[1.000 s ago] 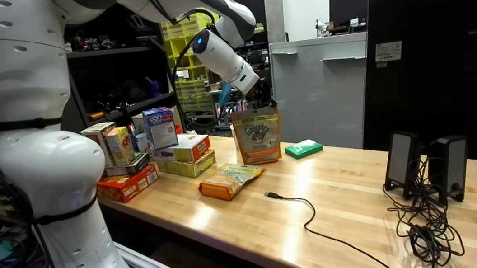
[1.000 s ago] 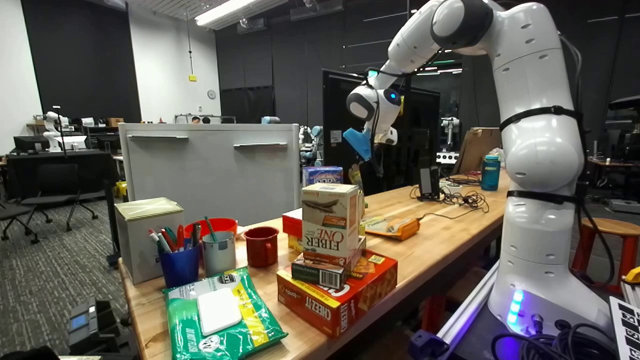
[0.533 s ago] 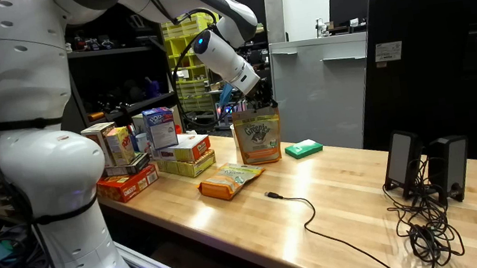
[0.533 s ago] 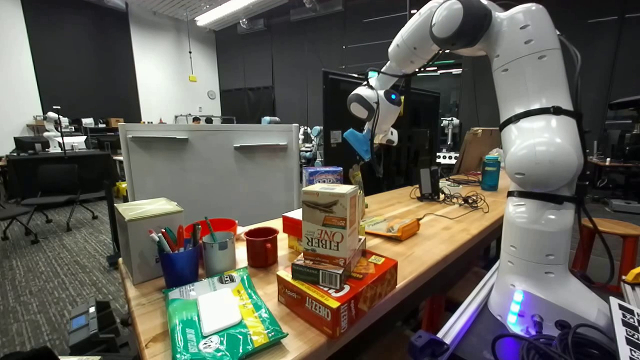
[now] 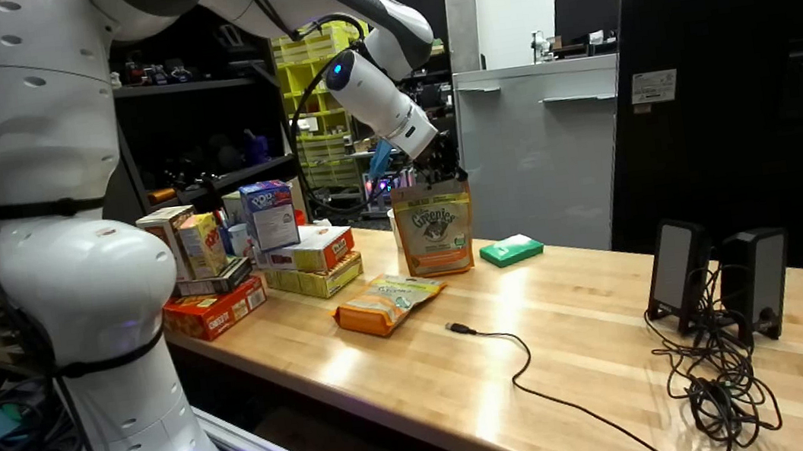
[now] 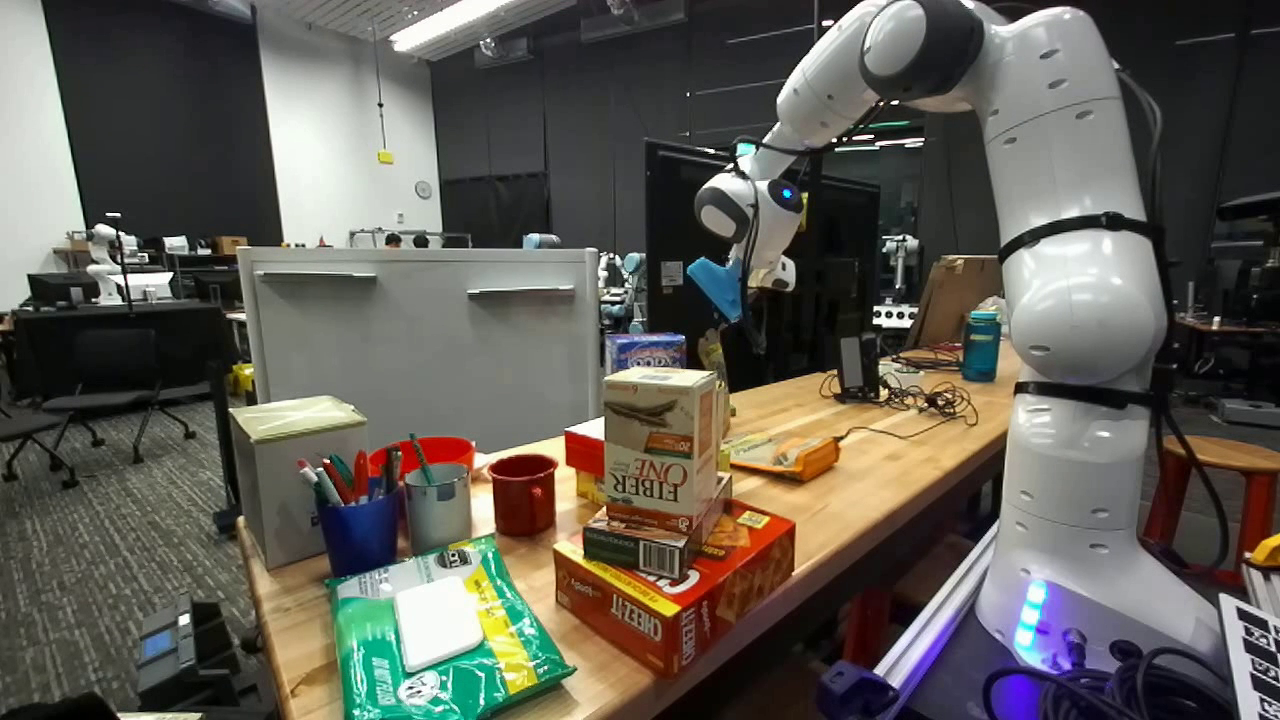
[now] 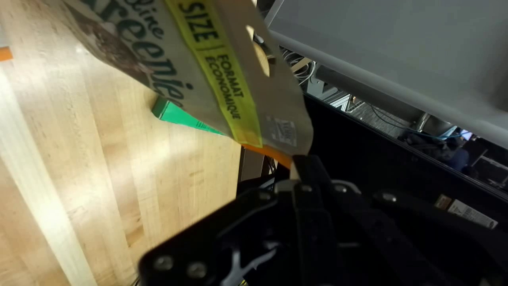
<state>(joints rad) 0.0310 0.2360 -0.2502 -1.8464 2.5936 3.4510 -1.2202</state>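
Observation:
My gripper (image 7: 303, 159) is shut on a top corner of the tan and orange Greenies bag (image 7: 222, 75), whose film runs up to the fingertips in the wrist view. Upright below the gripper (image 5: 444, 166), the bag (image 5: 436, 229) has its base at or just above the tabletop; I cannot tell whether it touches. From the opposite side the bag (image 6: 713, 352) shows only as a narrow strip behind boxes. A second Greenies bag (image 5: 388, 302) lies flat in front. Right beside the upright bag is a small green box (image 5: 512, 251).
Left of the bags stand stacked food boxes, with a Pop-Tarts box (image 5: 270, 215) on top and a Cheez-It box (image 5: 216, 309) lower. A black cable (image 5: 522, 364) crosses the wooden table toward two speakers (image 5: 757, 281). A grey cabinet (image 5: 538, 155) rises behind.
The arm's wrist and the upright bag have stayed practically still. The grip stays the same, and the other objects have not moved.

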